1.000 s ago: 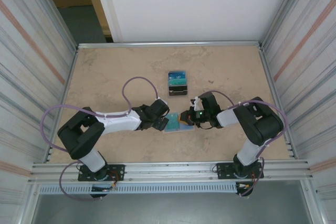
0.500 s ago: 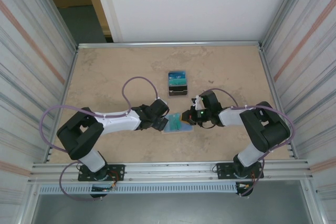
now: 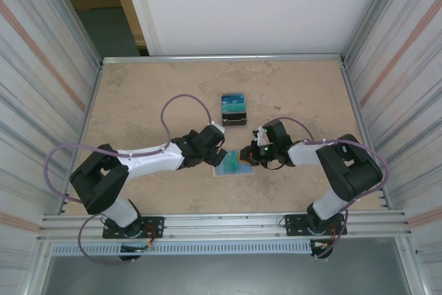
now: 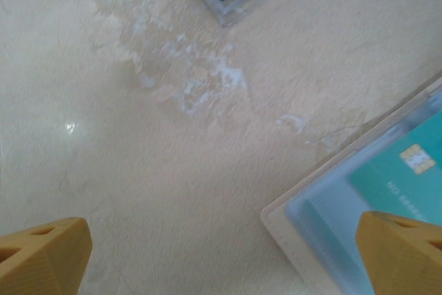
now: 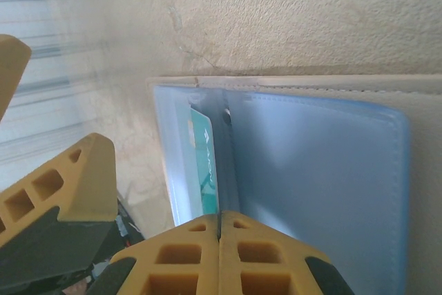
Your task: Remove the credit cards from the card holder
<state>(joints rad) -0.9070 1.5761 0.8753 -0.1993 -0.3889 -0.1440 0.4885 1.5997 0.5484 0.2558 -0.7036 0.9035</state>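
Evidently partway: some credit cards (image 3: 234, 104) lie stacked farther back on the surface (image 3: 138, 101), while one teal card (image 5: 204, 164) sits in the open card holder (image 3: 231, 166). The left fingers (image 4: 45, 257) spread wide beside it, and the right fingers (image 5: 186, 260) press together at its edge.

A card holder (image 3: 221, 170) lies open and flat on the table. It has a white stitched border and pale blue see-through sleeves. One teal credit card (image 4: 397, 184) with a gold chip sits tucked in a sleeve, its face showing through the plastic. Farther back, apart from the holder, lies a small stack of cards (image 3: 234, 104), teal and blue, with a dark one at the near end.
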